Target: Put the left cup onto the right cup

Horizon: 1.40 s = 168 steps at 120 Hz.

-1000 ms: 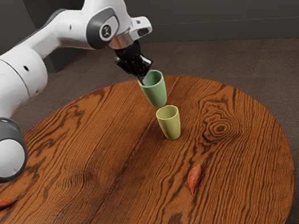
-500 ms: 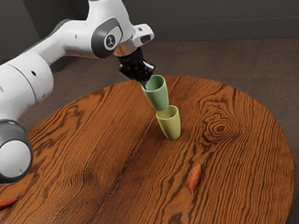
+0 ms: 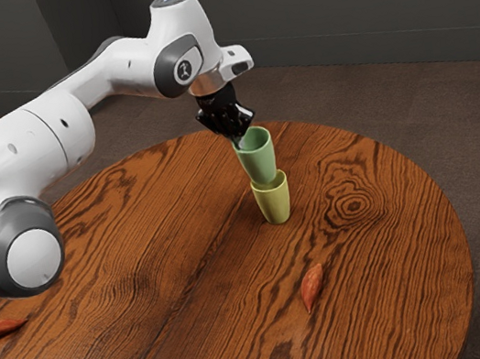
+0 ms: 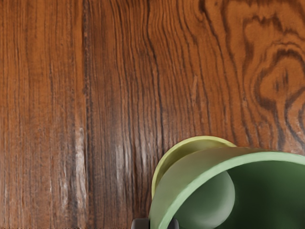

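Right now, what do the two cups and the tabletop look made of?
The green cup: matte, even colour, no glare; plastic or unglazed ceramic, cannot tell which. The yellow-green cup: same matte look, probably same material. The table: wood, bold dark grain; pale sheen streaks suggest a satin varnish.

The green cup is cut off by the wrist view's edge — the yellow-green cup is largely hidden beneath it.

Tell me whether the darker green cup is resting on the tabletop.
No, the jaws hold the darker green cup at the mouth of the yellow-green cup.
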Each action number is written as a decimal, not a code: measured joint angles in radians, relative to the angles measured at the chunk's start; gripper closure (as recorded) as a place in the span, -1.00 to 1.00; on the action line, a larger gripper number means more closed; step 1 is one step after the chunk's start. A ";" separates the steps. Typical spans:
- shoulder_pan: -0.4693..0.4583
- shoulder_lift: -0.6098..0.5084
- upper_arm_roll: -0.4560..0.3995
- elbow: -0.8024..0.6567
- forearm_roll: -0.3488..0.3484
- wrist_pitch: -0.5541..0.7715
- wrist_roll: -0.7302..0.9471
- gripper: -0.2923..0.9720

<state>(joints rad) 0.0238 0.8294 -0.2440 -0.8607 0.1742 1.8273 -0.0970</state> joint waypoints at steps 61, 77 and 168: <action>0.009 0.027 -0.006 -0.041 -0.007 0.002 -0.022 -0.08; 0.009 0.008 0.000 -0.054 -0.006 0.008 -0.024 -0.29; 0.114 -0.692 0.075 -0.715 -0.064 -0.181 -0.042 -0.53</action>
<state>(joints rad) 0.1375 0.1373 -0.1686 -1.5758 0.1098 1.6462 -0.1387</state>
